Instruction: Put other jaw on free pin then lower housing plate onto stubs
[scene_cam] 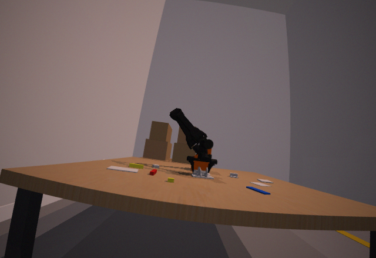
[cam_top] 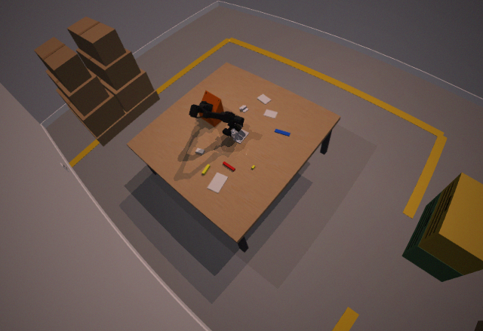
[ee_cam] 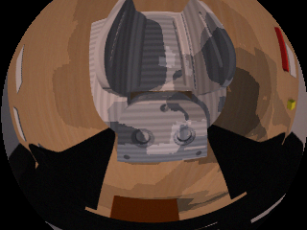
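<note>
The grey-white gripper model [cam_top: 239, 136] [scene_cam: 202, 176] stands on the table. In the wrist view its two jaws, the left jaw [ee_cam: 120, 55] and the right jaw [ee_cam: 211, 57], stand upright and apart. The housing plate [ee_cam: 160, 120] lies over their near ends and looks about level. Two round stub ends, the left stub [ee_cam: 142, 137] and the right stub [ee_cam: 183, 134], show at its holes. The pins and gear teeth are hidden beneath it. My gripper [ee_cam: 161, 130] [scene_cam: 201, 168] is open, with one black finger at each side of the plate; small gaps cannot be judged.
A red bar [cam_top: 229, 166] [scene_cam: 153, 171], a yellow bar [cam_top: 205, 169] [scene_cam: 136, 166], a yellow cube [cam_top: 253, 167] [scene_cam: 171, 180] and a blue bar [cam_top: 281, 132] [scene_cam: 257, 190] lie around. Small grey parts, one part [cam_top: 199, 151] and another [cam_top: 243, 108], and several white flat pieces also lie there.
</note>
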Controlling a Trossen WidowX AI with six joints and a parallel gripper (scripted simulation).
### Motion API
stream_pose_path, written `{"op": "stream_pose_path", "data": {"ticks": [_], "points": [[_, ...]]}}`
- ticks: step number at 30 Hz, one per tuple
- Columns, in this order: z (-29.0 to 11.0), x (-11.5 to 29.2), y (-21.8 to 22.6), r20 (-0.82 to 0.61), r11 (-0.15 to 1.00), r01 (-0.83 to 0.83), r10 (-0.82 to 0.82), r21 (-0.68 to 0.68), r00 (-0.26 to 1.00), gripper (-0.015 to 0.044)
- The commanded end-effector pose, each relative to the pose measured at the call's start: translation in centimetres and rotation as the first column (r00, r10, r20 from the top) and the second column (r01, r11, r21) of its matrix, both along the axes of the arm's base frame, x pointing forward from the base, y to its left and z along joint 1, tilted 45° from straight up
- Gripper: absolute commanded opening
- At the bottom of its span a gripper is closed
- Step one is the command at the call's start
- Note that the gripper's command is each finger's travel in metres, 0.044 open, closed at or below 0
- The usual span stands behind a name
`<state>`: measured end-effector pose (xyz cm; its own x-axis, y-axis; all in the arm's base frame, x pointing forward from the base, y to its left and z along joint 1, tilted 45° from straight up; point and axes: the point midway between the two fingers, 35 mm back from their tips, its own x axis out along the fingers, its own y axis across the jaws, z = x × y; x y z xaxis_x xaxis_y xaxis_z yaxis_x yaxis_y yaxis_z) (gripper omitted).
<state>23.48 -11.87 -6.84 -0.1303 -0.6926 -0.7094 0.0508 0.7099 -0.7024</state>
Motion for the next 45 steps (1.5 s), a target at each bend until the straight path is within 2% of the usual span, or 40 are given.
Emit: {"op": "stream_pose_path", "data": {"ticks": [1, 8, 16, 21, 29, 45], "points": [[0.0, 0.0, 0.0, 0.0, 1.0, 0.0, 0.0, 0.0, 1.0, 0.044], [0.6, 0.3, 0.7, 0.001, 1.0, -0.001, 0.001, 0.003, 1.0, 0.044], [5.2, 1.1, 5.2, 0.0, 1.0, -0.003, 0.003, 0.004, 1.0, 0.044], [4.8, 1.1, 4.9, 0.002, 1.0, -0.014, 0.014, 0.002, 1.0, 0.044], [8.7, -3.1, 9.8, -0.003, 1.0, -0.004, 0.004, 0.007, 1.0, 0.044], [8.8, -3.2, 9.9, -0.003, 1.0, -0.003, 0.003, 0.007, 1.0, 0.044]]}}
